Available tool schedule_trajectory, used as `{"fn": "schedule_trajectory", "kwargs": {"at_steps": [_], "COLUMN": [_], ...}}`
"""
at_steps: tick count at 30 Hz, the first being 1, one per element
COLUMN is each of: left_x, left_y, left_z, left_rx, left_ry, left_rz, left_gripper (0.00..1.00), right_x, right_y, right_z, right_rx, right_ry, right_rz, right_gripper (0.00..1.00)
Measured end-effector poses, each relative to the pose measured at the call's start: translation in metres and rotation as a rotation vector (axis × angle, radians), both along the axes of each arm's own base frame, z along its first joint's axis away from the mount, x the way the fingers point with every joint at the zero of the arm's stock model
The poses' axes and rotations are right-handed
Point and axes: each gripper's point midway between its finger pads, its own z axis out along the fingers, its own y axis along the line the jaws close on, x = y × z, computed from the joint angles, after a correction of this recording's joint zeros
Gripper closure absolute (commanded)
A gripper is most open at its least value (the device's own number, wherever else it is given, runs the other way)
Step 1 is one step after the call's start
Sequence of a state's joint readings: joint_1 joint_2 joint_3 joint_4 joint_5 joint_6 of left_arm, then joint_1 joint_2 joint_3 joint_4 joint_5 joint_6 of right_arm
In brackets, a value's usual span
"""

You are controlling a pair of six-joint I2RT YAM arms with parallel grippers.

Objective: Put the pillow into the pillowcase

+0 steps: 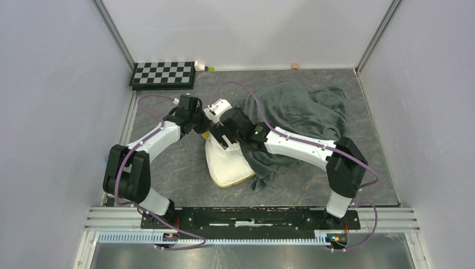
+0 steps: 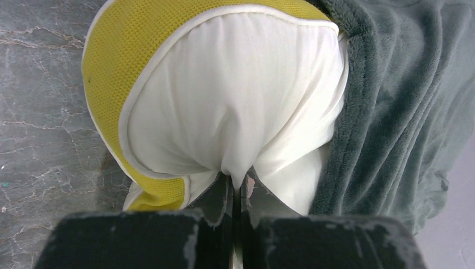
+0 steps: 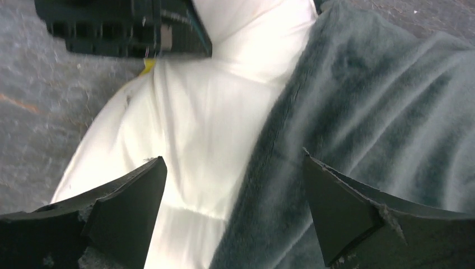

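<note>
Left jaws pinch the pillow [image 2: 235,101], right jaws spread above the pillowcase [image 3: 381,112] hem
You look barely started (most of that pillow lies bare on the table [image 1: 185,174])

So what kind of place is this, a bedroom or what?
Probably a robot lab test cell, not a home: plain grey panel walls on aluminium posts, and two white arms bolted to a metal rail.
</note>
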State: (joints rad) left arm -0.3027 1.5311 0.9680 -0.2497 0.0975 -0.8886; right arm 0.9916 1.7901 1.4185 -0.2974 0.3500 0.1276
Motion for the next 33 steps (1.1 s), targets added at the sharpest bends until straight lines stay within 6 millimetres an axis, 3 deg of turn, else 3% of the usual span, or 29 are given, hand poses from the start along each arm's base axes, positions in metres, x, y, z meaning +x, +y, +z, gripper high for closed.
{"fn": "schedule_trajectory", "kwargs": {"at_steps": [5,12,14,15,18,19,21,25,27,28,29,33], "left_x": [0.000,0.000,0.002,0.002,0.001,0.001,0.003,0.008,0.013,0.015,0.017,0.026], "left_y": [-0.001,-0.003,-0.004,-0.004,-0.005,-0.005,-0.005,-0.005,-0.004,-0.002,-0.001,0.005], "left_z": [0.002,0.005,0.004,0.003,0.002,0.003,0.008,0.023,0.035,0.041,0.050,0.100], "left_rx": [-0.006,-0.008,-0.006,-0.002,0.004,0.006,0.011,0.030,0.044,0.052,0.061,0.084], "left_ry": [0.003,0.011,0.017,0.020,0.029,0.026,0.018,0.001,-0.016,-0.022,-0.033,-0.117], "left_rz": [-0.007,-0.012,-0.016,-0.020,-0.027,-0.029,-0.034,-0.052,-0.058,-0.061,-0.065,-0.069], "left_gripper": [0.98,0.98,0.98,0.98,0.97,0.96,0.92,0.75,0.61,0.49,0.39,0.13], "right_x": [-0.016,-0.020,-0.015,-0.012,-0.006,-0.004,0.000,0.007,0.011,0.013,0.015,0.030], "right_y": [-0.012,-0.018,-0.014,-0.012,-0.007,-0.005,-0.004,-0.005,-0.004,-0.003,-0.002,-0.005], "right_z": [-0.008,-0.050,-0.066,-0.076,-0.092,-0.093,-0.088,-0.075,-0.065,-0.058,-0.051,-0.010], "right_rx": [-0.056,-0.139,-0.155,-0.163,-0.173,-0.170,-0.165,-0.157,-0.148,-0.137,-0.123,-0.038], "right_ry": [-0.018,-0.001,0.003,0.006,0.011,0.011,0.002,0.010,0.015,0.016,0.016,0.015], "right_rz": [0.038,0.063,0.063,0.060,0.051,0.042,0.024,-0.014,-0.022,-0.024,-0.027,-0.052], "right_gripper": [0.02,0.02,0.14,0.26,0.84,0.95,1.00,1.00,1.00,1.00,1.00,1.00]}}
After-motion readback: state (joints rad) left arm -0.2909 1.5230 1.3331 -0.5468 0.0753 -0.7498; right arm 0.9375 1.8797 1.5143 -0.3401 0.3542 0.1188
